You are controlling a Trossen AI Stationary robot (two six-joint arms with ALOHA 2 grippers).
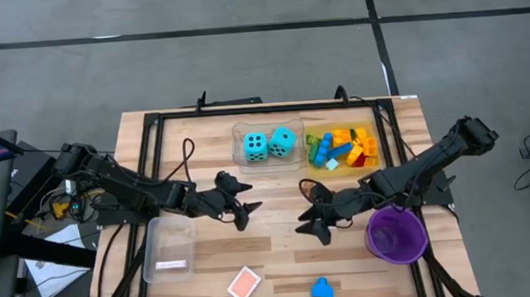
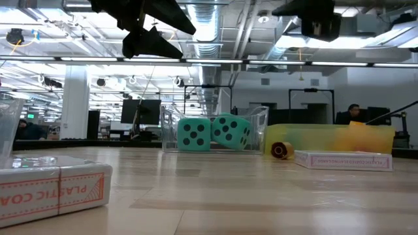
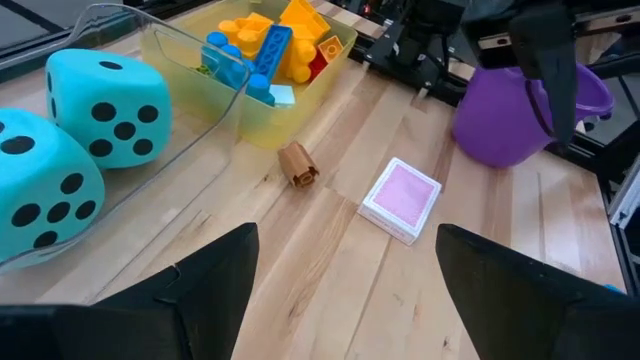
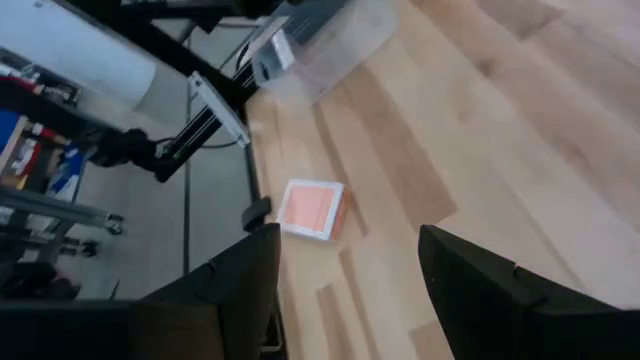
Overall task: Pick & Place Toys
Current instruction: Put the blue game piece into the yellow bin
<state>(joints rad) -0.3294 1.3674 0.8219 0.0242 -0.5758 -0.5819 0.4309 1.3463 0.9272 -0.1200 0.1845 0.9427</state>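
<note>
Turquoise foam dice with black dots [image 1: 269, 144] sit side by side in a clear rectangular tray [image 1: 241, 155] at the far middle of the light wooden table [image 1: 280, 249]; touching it on the right, a yellow rectangular tray [image 1: 377, 158] holds a heap of small blue, yellow, orange, green and red plastic bricks [image 1: 343, 148]. Printed red letters, only partly legible as "PLASTIC COA…", show on a white card box [image 2: 52, 187] in the low view alone. Left gripper [image 1: 245, 208] and right gripper [image 1: 310, 218] hang above the table's bare middle, fingers released and grasping nothing, facing each other across an open gap. Near the front edge lie an orange-and-white card box [image 1: 244, 283] and one loose blue plastic brick [image 1: 321, 288], apart from each other. Another clear empty tray [image 1: 168, 247] with a small label lies at the front left; a purple round bowl [image 1: 397, 235] stands at the front right. The left wrist and low views show a pink-and-white card box and a small brown cylindrical piece [image 3: 297, 163] on the wood just beside the yellow tray
</note>
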